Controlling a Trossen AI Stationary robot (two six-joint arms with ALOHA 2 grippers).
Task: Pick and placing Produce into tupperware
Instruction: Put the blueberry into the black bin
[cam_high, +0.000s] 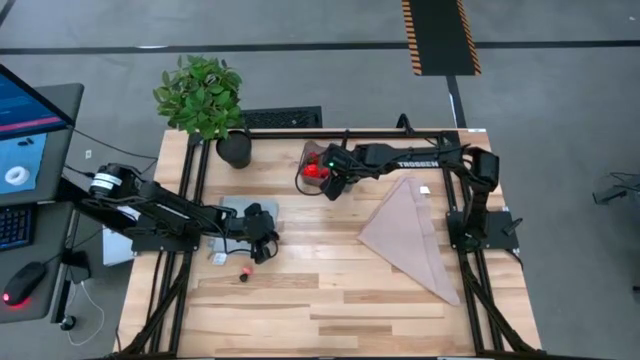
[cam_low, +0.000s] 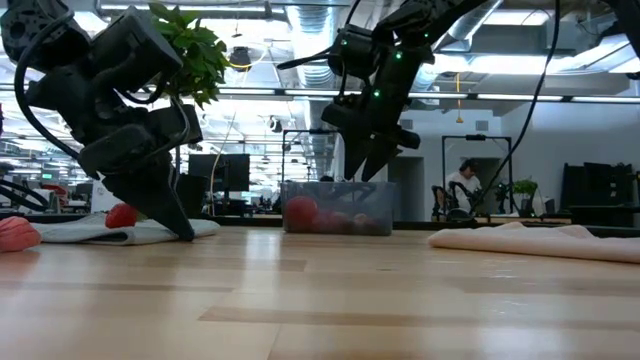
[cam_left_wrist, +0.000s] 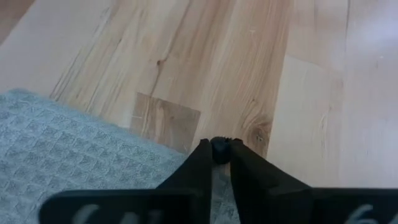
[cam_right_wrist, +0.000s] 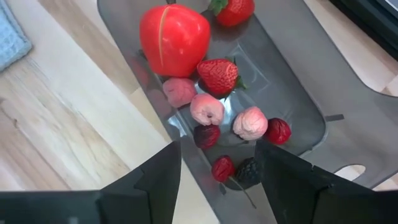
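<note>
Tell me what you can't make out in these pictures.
- Left wrist view: the small dark piece pinched by the left gripper is too small to identify.
- High view: the right gripper covers most of the tupperware contents.
- Low view: the left gripper hides part of a red piece behind it.

Wooden table (cam_high: 330, 300); tub (cam_high: 312, 160), mat (cam_high: 232, 209), cloth (cam_high: 412, 238), pot (cam_high: 235, 150)

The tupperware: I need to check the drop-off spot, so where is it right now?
In the high view the tupperware sits at the table's far edge, near the middle, right of the black plant pot, with the right gripper over it.
</note>
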